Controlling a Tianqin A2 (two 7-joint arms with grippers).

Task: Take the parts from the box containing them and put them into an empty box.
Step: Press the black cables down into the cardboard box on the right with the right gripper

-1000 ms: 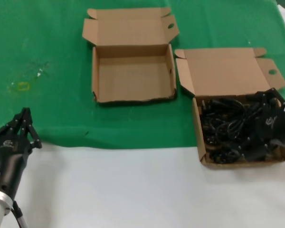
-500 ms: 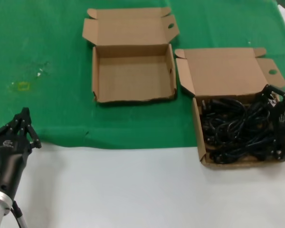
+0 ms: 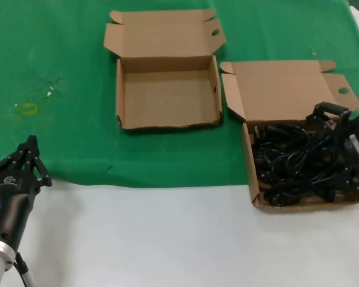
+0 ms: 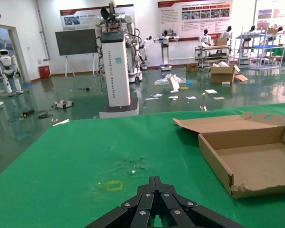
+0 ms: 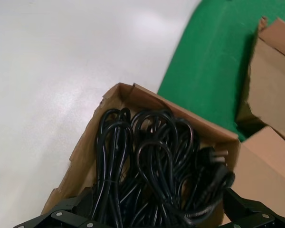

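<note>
- The right claw (image 3: 347, 143) hangs over the 3 o'clock side of the box of cords (image 3: 252, 158), at the right edge of the head view. Its fingers are spread wide, and in the right wrist view the black cords (image 5: 152, 175) lie between them; whether the fingers touch any cord cannot be told.
- The cords (image 3: 299, 161) are thin, black and coiled, piled in a tangle that fills the box. One moulded plug (image 5: 213, 164) shows at the edge of the pile.
- The box of cords has its large lid panel (image 3: 281, 89) folded back toward 12 o'clock. A side tab with a round hole (image 3: 343, 91) stands at its 1 o'clock corner.
- The empty box (image 3: 167, 122) sits at about 10 o'clock from the box of cords, just beside it but apart. Its short, wide lid panel (image 3: 161, 36) is open toward 12 o'clock.
- Both boxes rest on a green cloth (image 3: 60, 60) covering the far part of the worktop (image 3: 167, 239), which is white nearer the robot.
- The left claw (image 3: 29, 156) is parked low at 8 o'clock, at the cloth's near edge, its fingers pressed together to a point.
</note>
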